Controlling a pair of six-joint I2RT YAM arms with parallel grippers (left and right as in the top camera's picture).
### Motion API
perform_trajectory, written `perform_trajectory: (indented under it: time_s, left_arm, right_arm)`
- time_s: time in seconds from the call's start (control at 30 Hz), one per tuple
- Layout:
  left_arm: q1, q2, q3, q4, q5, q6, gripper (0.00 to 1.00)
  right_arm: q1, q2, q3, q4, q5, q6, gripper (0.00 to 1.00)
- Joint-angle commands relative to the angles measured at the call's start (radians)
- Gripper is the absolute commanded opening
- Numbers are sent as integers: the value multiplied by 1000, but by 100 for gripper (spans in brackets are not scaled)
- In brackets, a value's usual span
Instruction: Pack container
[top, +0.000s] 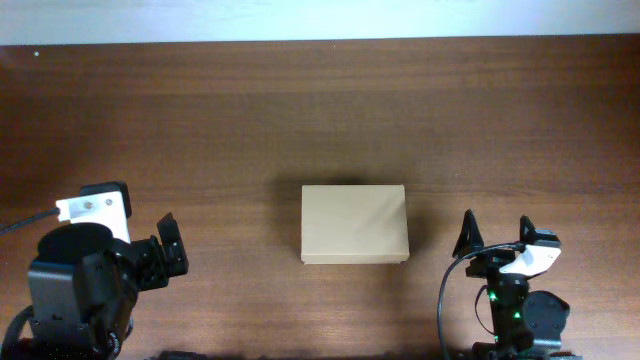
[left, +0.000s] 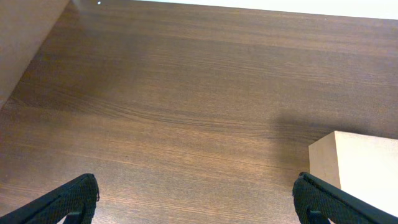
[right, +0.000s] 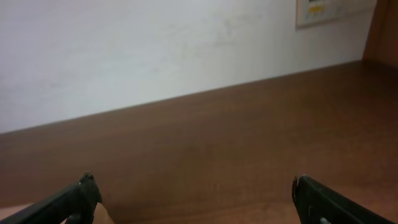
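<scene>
Looking at the box (top: 354, 223), lid down flat on the table (top: 200, 120), I judge it light, stiff cardboard that could slide or dent, so I would take the lid by its near edge. My left gripper (left: 196, 190) sits well left of the box and my right gripper (top: 496, 232) near its right side, both spread wide, holding and touching nothing.

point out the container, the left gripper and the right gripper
container (top: 355, 224), overhead view, middle of its top face
left gripper (left: 196, 188), left wrist view, midway between its fingertips
right gripper (top: 496, 228), overhead view, midway between its fingertips
</scene>
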Motion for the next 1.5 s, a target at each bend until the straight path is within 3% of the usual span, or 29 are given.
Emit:
perform_trajectory:
  time_s: [0.0, 1.47]
  left_arm:
    - [4, 3, 11, 0, -14, 16, 100]
    - [3, 6, 11, -21, -26, 16, 100]
  right_arm:
    - [-7, -12, -26, 10, 14, -4, 99]
    - [-1, -9, -64, 43, 66, -4, 99]
